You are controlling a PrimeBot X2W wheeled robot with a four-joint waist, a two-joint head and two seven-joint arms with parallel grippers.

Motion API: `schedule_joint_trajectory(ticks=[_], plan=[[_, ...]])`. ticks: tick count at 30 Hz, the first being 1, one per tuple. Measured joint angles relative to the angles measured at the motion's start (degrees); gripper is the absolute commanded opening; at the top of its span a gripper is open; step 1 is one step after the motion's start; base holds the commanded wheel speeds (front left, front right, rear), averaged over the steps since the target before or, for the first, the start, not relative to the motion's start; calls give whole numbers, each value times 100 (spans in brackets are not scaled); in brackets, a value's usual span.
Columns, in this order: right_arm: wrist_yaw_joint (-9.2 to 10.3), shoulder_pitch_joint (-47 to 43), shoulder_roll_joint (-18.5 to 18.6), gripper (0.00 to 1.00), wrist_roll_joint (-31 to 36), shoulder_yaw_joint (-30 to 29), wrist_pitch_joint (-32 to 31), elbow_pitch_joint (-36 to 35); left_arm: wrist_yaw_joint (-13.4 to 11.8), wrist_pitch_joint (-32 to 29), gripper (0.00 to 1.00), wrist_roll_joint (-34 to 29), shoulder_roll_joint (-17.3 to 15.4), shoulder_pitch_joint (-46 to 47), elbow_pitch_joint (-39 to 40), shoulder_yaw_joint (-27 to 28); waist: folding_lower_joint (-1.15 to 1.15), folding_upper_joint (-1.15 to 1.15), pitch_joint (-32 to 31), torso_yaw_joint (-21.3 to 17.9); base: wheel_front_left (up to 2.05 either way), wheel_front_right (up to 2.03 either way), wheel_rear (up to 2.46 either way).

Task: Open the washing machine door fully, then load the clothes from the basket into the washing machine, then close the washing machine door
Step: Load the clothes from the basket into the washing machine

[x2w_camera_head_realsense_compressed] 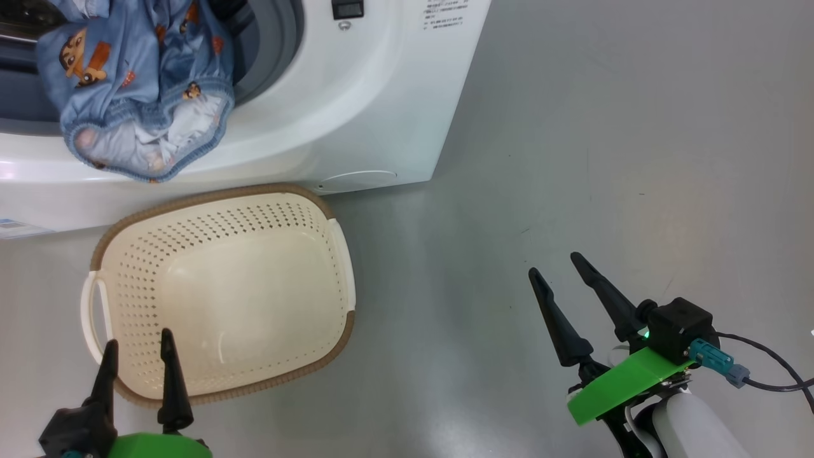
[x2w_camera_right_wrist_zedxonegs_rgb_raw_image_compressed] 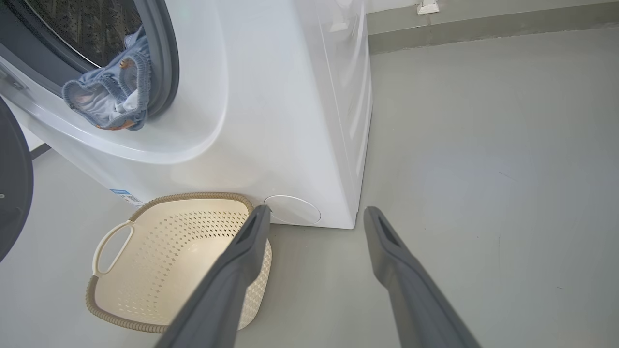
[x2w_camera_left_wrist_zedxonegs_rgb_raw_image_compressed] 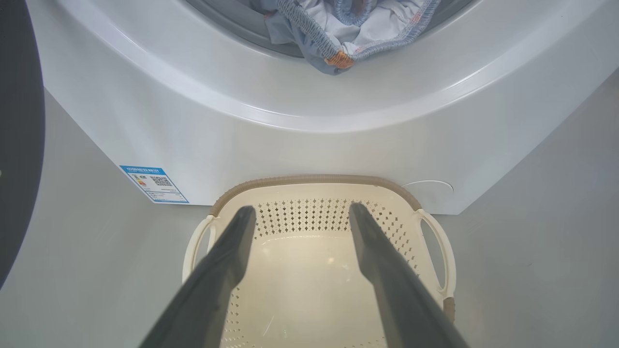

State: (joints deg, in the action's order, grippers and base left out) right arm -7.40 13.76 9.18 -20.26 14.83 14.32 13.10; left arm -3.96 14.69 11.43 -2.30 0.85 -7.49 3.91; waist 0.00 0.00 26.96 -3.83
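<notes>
I note the soft blue garments printed with orange figures draped over the lower lip of the white front-loading washing machine, half inside its port, half hanging down its front. The cream perforated plastic basket stands on the grey floor just below them, beside the washer's base. My left gripper hovers at the basket's near rim, my right gripper over floor well apart; both jaws stand wide apart.

Washing machine: big and white, standing with its round mouth showing.
Washing machine door: dark, standing wide open at the side.
Clothes: blue with small orange figures, hanging out over the mouth's lip.
Basket: cream, sitting just in front of the machine, showing its bare bottom.
</notes>
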Motion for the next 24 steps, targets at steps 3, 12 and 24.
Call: schedule_joint_trajectory(ticks=[3, 12, 24], plan=[[0, 0, 0, 100, 0, -3, 0, 1, -18, 0, 100, 1, 0, 5, 5, -51, 0, 0, 4, 4, 0, 0, 0], [0, 5, -12, 100, 0, 25, 0, 9, 21, 0, 100, -22, -16, 546, 35, -2, 0, 0, 30, -10, 0, 0, 0], [0, 12, -70, 100, 0, 85, 0, 43, 223, -2, 100, -330, -426, 1931, -171, -11, 0, 0, 45, -163, 0, 0, 0]])
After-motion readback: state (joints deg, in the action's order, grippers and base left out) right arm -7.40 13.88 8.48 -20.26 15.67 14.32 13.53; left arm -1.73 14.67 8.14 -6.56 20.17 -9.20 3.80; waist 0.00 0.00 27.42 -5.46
